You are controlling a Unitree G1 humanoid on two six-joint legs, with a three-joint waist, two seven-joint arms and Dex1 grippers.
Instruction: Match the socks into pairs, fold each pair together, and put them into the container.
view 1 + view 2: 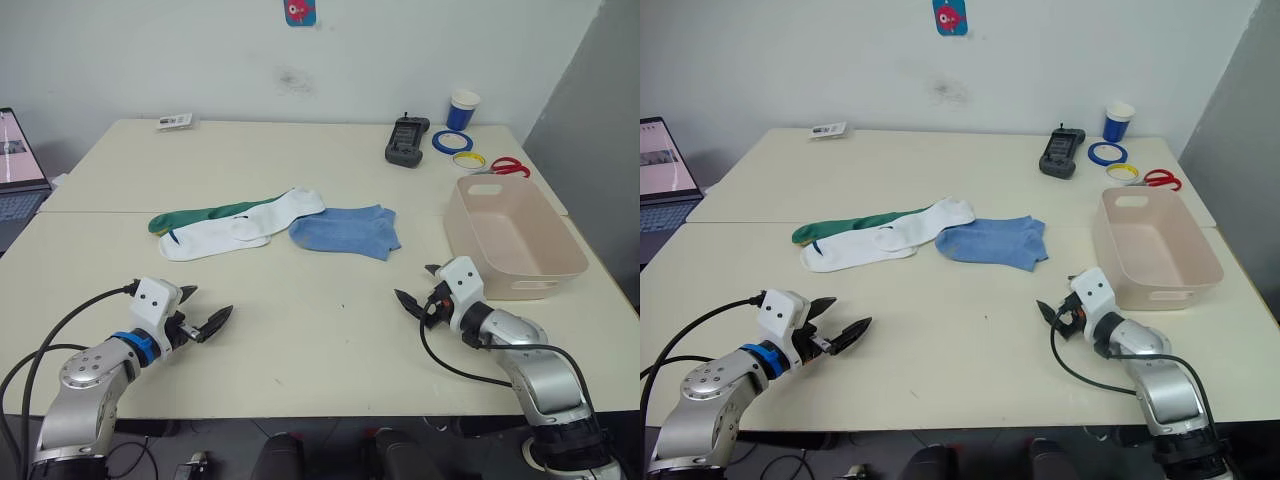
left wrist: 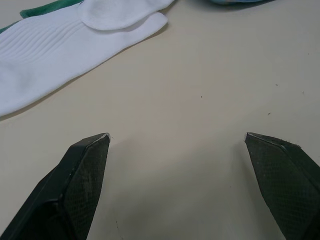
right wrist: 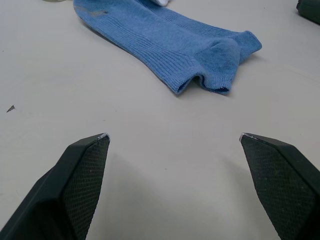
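Nearest, the left claw (image 1: 205, 325) and right claw (image 1: 420, 298) both rest low over the bare table (image 1: 320, 320), fingers spread, pinching nothing. Beyond them lie the socks — the blue socks (image 1: 345, 230) stacked, the white socks (image 1: 240, 225) overlapping the green socks (image 1: 195, 215). The likely slip: a pinch at the overlap catches two colours at once, or lifts only one layer. The container (image 1: 510, 235) sits empty to the right, near the right claw.

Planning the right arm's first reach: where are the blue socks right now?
The blue socks lie mid-table, ahead of the right gripper, between the white socks and the pink bin.
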